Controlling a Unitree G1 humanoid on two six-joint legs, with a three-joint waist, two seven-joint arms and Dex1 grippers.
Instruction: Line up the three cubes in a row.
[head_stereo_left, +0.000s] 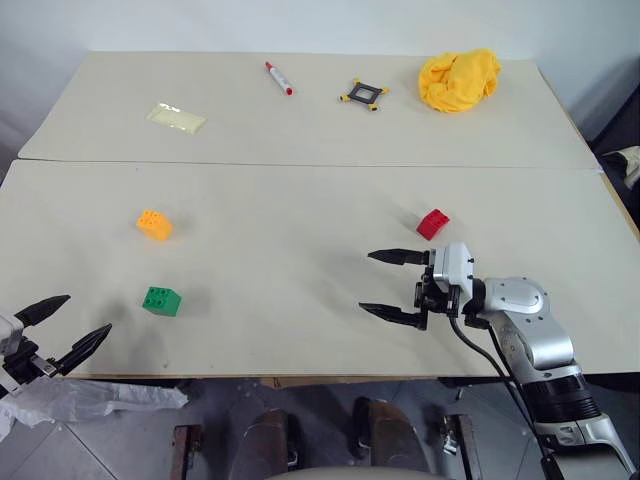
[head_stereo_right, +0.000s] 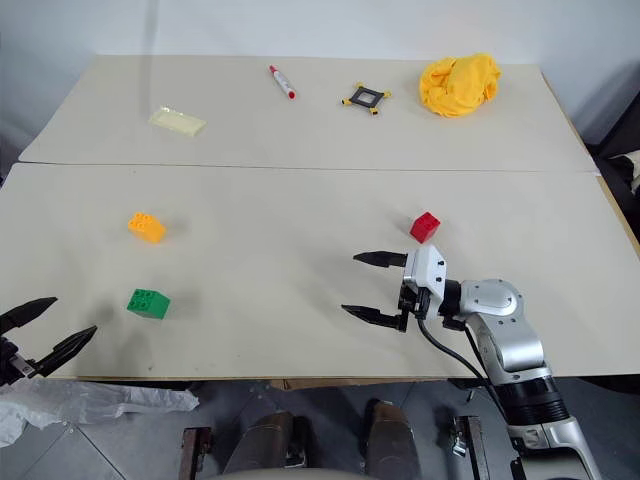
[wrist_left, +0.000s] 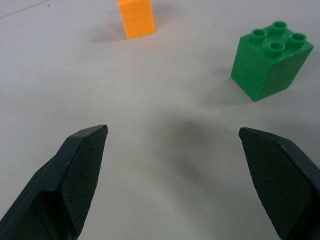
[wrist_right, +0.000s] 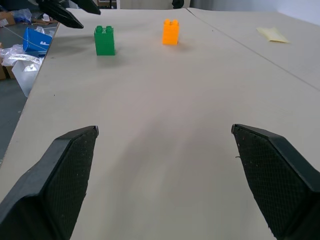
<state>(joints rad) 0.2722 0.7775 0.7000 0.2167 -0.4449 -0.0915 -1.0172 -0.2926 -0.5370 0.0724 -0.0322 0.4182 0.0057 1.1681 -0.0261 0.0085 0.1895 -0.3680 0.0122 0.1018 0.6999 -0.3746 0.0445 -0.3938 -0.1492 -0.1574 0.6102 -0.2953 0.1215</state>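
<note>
The left gripper (head_stereo_left: 58, 327) is hanging at the near left edge of the table (head_stereo_left: 300, 220) with its jaws spread wide and gripping nothing. The green block (head_stereo_left: 161, 300) is standing just ahead of it and a little toward the middle, close enough that a hasty reach is risking one finger clipping the block and pushing it aside before the jaws are straddling it. The right gripper (head_stereo_left: 398, 284) is hovering over the near right part of the table, also gaping wide and empty, and pointing toward the robot's left. The red block (head_stereo_left: 433, 223) is lying just beyond that gripper, off the line of its fingers, so a closing move from this pose is likely catching only air, and a swing of the wrist is threatening to knock the block away. The orange-yellow block (head_stereo_left: 154, 224) is sitting a bit beyond the green one, apart from it; the red block is resting well apart from both, so no row is forming yet
</note>
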